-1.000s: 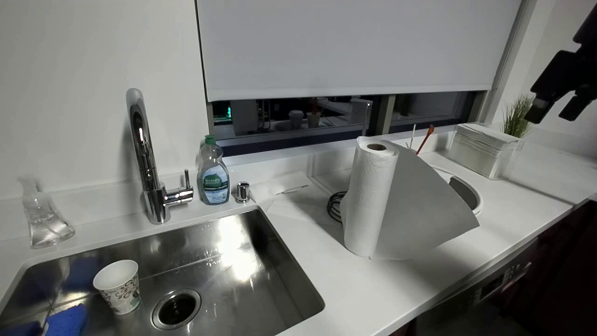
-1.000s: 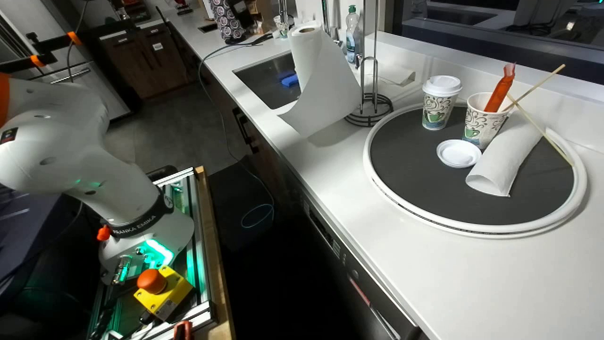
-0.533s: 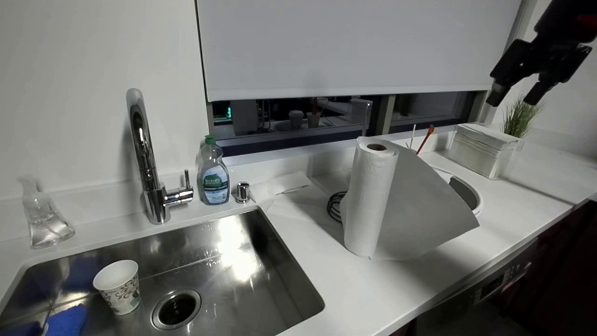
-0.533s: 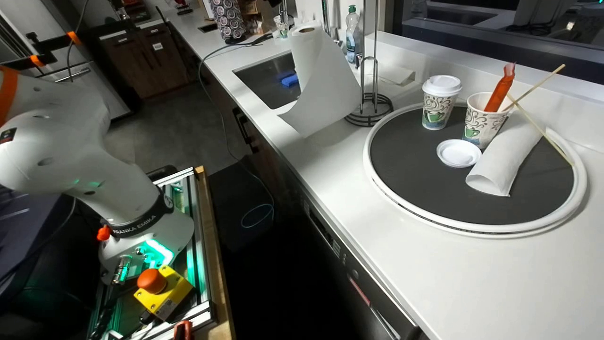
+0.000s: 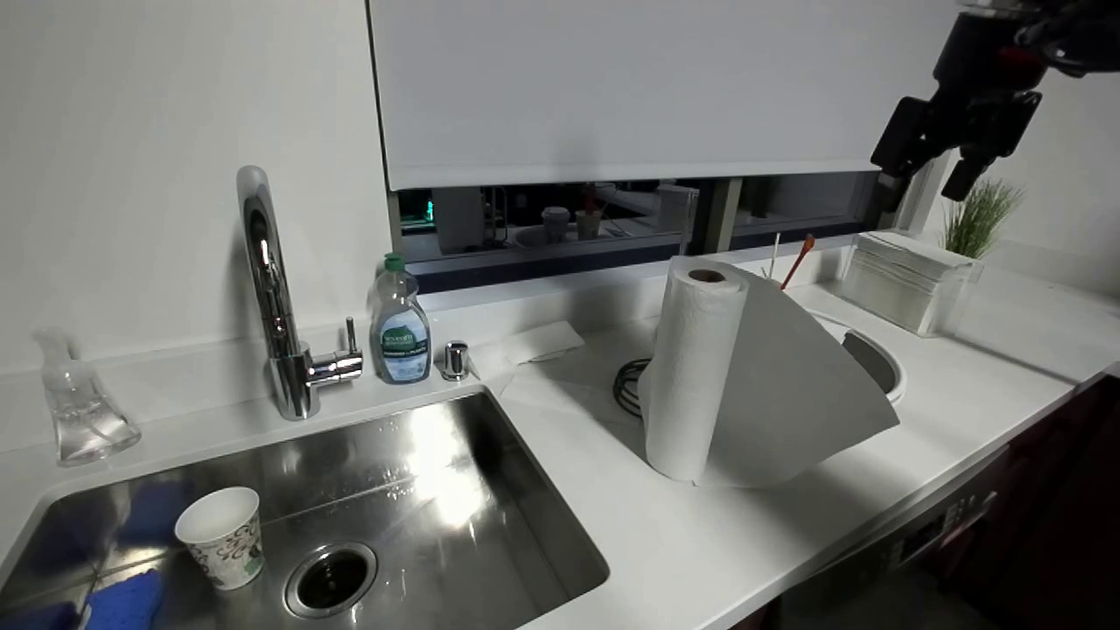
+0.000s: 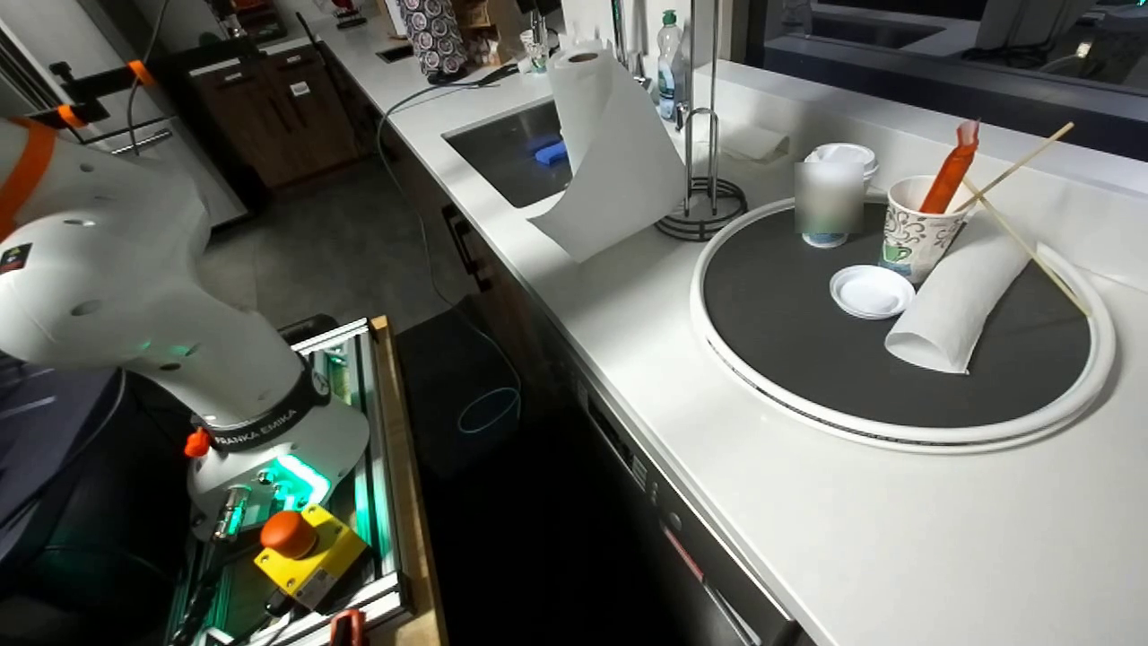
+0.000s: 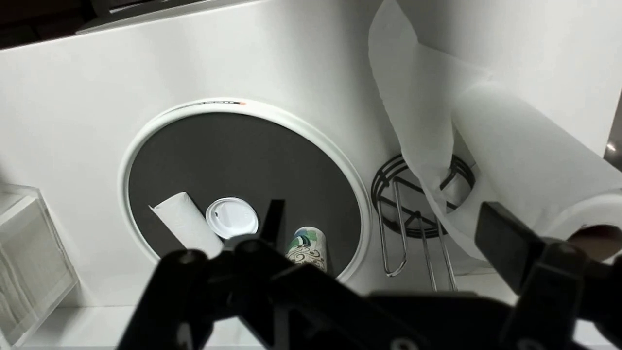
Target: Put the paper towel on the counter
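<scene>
wrist view, left to right: tray (image 7: pixel 243 150), wire holder (image 7: pixel 418 214), fingers (image 7: pixel 506 245) spread and empty above, then the paper towel (image 7: pixel 527 146), upright on the counter (image 7: pixel 559 63). placement isn't done yet — best move in carefully, so the loose sheet (image 7: pixel 410 92) doesn't snag.

A plain, pale wall (image 5: pixel 157 114) filled the upper left of an exterior view, greyish in dim light. Beside it, a white window shade (image 5: pixel 665 79) hung most of the way down, a soft shadow on its face. Beneath it ran a strip of dark window (image 5: pixel 525 229), split by an upright post (image 5: pixel 724 214), with faint reflections and a small green glow (image 5: pixel 430 210) in the glass. In an exterior view, brown wooden cabinets (image 6: pixel 256 121), one bearing a white label (image 6: pixel 300 89), stood beyond a grey floor (image 6: pixel 305 233); lower down, the room was nearly black.
</scene>
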